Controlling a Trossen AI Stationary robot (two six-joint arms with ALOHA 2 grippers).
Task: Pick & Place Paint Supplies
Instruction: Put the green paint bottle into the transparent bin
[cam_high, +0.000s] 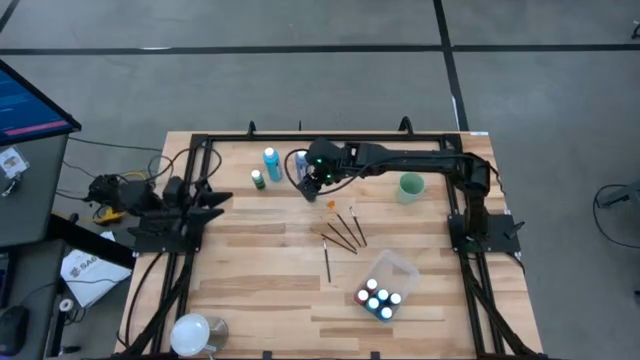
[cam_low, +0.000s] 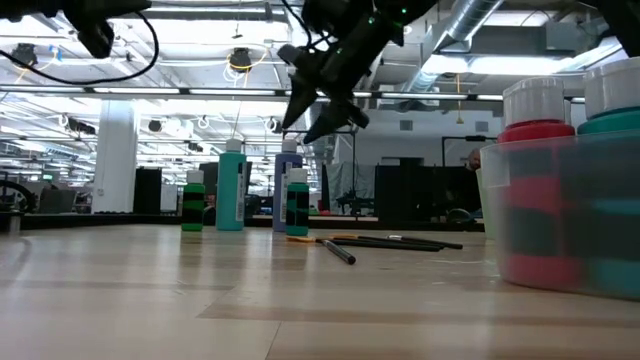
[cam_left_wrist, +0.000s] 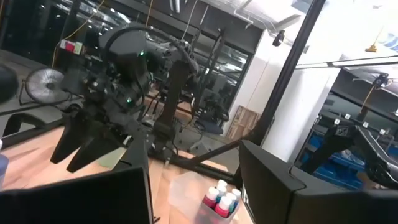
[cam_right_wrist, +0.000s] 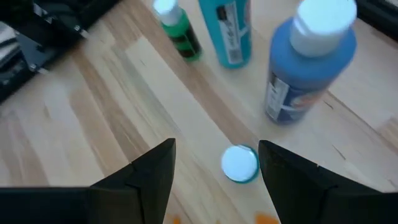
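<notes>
My right gripper (cam_right_wrist: 216, 144) hangs open above a small white-capped bottle (cam_right_wrist: 240, 164) that stands upright on the table, with a finger on either side and clear of it. Beside that bottle stand a big blue bottle (cam_right_wrist: 308, 68), a teal bottle (cam_right_wrist: 225, 31) and a small green one (cam_right_wrist: 180, 34). In the low view the right gripper's fingertips are about level with the tops of the taller bottles. Several dark-handled brushes (cam_high: 345, 230) lie flat mid-table. My left gripper (cam_high: 215, 200) waits open at the table's left.
A clear tub (cam_high: 385, 285) with several small bottles sits near the front right. A pale green cup (cam_high: 410, 187) stands at the far right, under the right arm. A white round object (cam_high: 190, 330) lies at the front left corner. Bare wood lies left of the brushes.
</notes>
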